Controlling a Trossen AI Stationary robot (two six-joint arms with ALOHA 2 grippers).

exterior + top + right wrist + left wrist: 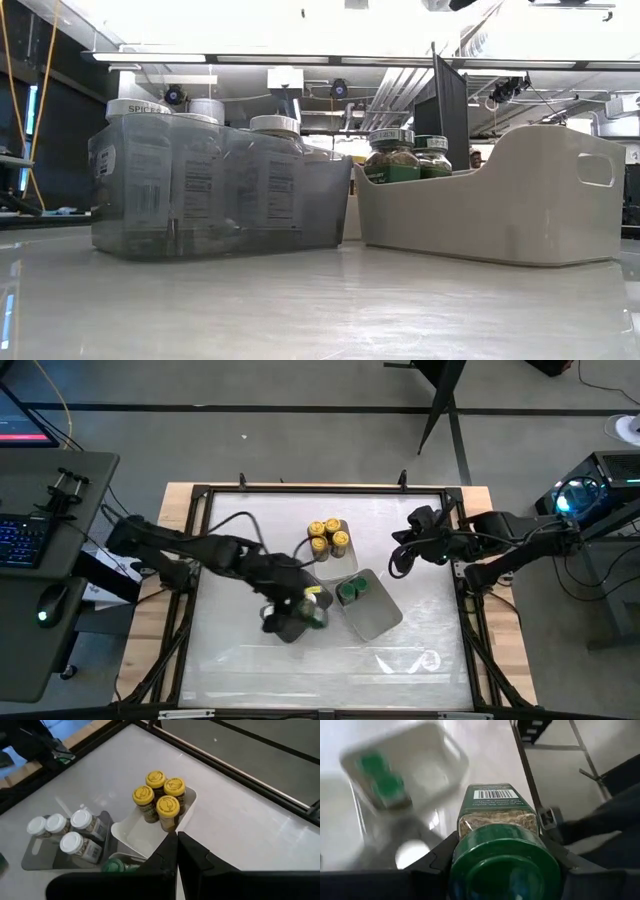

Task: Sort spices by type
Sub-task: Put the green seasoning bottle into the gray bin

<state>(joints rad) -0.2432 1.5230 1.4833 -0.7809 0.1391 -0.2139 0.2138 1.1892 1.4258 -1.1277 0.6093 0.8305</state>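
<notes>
My left gripper [306,606] [501,851] is over the middle of the table, shut on a green-lidded spice jar [497,812] [316,610]. Beside it stands a white tray [378,612] [520,215] with two green-lidded jars [350,592] [392,158]. Several yellow-lidded jars [328,537] [161,796] stand in another white tray [131,834], farther back. Several white-lidded jars [65,834] [272,125] stand in a grey tray [220,195], mostly hidden under the left arm in the high view. My right gripper [403,553] [177,846] hovers shut toward the table's right side, touching nothing. My left gripper pinches the green-lidded jar between its two fingers [440,861], at the neck just below the green lid [506,870]. The lid faces the wrist and the jar's base [494,794] points away, along the fingers. The jar appears lifted clear of the table.
The table is covered with a clear glossy sheet [400,655] inside a black frame [470,610]. The three trays crowd the middle. Bare sheet lies along the near edge and on the right. A keyboard and mouse sit on a side desk [30,545] to the left.
</notes>
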